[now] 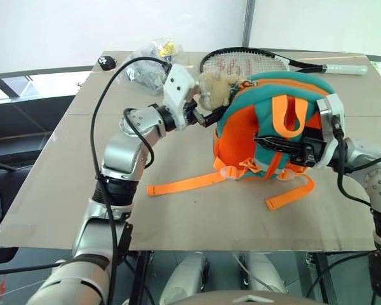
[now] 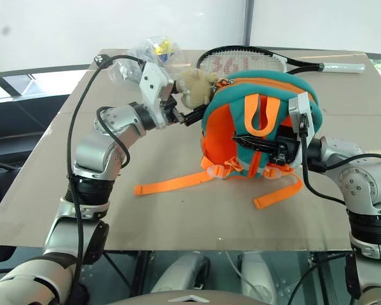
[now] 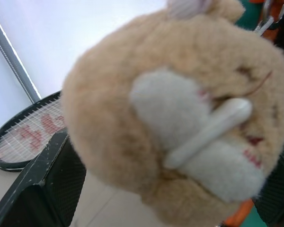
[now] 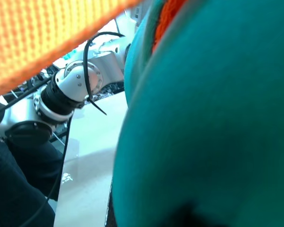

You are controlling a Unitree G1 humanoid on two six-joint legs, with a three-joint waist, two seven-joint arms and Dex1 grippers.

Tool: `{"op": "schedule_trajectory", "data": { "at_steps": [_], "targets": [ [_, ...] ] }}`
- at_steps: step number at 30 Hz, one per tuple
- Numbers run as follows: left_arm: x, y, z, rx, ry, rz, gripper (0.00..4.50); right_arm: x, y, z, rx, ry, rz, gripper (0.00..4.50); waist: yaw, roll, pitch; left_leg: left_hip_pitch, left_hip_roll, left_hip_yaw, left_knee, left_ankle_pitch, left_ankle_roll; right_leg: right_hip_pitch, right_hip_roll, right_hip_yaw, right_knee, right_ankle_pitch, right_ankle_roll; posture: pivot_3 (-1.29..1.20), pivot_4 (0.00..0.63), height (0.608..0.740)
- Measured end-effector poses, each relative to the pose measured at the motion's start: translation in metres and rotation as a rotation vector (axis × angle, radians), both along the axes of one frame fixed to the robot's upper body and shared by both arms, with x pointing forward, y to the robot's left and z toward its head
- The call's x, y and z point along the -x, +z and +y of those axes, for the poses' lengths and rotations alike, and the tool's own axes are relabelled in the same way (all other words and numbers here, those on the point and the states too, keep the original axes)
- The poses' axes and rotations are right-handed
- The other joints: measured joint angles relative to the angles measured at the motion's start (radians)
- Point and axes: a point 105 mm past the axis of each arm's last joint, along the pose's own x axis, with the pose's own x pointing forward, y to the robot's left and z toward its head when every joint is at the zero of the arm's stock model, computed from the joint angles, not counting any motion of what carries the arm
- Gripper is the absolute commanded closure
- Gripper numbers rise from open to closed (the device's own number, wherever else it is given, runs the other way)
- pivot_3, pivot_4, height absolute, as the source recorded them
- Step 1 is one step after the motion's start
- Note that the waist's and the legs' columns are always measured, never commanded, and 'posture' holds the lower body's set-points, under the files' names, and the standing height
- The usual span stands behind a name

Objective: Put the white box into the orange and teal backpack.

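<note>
Upright, orange and teal backpack; right claw clamps it, left claw spread.

Left arm reaches forward, left hand level, fingers wide apart. Right hand level, pointing left, fingers closed.

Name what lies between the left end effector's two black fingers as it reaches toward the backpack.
The beige plush toy on the orange and teal backpack lies there. The left wrist view shows it between the fingers of the open left end effector.
</note>
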Motion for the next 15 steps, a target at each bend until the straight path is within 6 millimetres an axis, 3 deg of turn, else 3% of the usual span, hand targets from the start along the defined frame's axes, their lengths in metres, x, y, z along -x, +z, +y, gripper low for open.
{"op": "schedule_trajectory", "data": {
  "at_steps": [5, 8, 15],
  "targets": [
    [-0.003, 0.01, 0.006, -0.053, -0.019, -0.093, 0.01, 0.001, -0.001, -0.001, -0.002, -0.001, 0.005, 4.5, 0.004, 0.0, 0.0, 0.0, 0.0, 0.0, 0.0, 0.0, 0.0, 0.0, 0.0, 0.0, 0.0, 0.0, 0.0, 0.0, 0.15, 0.739],
    [-0.002, 0.017, -0.001, -0.077, -0.053, -0.16, 0.01, 0.002, -0.002, -0.001, -0.002, -0.001, 0.007, 4.5, 0.004, 0.0, 0.0, 0.0, 0.0, 0.0, 0.0, 0.0, 0.0, 0.0, 0.0, 0.0, 0.0, 0.0, 0.0, 0.0, 0.15, 0.739],
    [0.0, 0.012, -0.016, -0.113, -0.11, -0.229, 0.01, 0.003, -0.006, -0.001, -0.001, -0.013, 0.019, 4.5, 0.001, 0.0, 0.0, 0.0, 0.0, 0.0, 0.0, 0.0, 0.0, 0.0, 0.0, 0.0, 0.0, 0.0, 0.0, 0.0, 0.15, 0.739]
  ]
}}
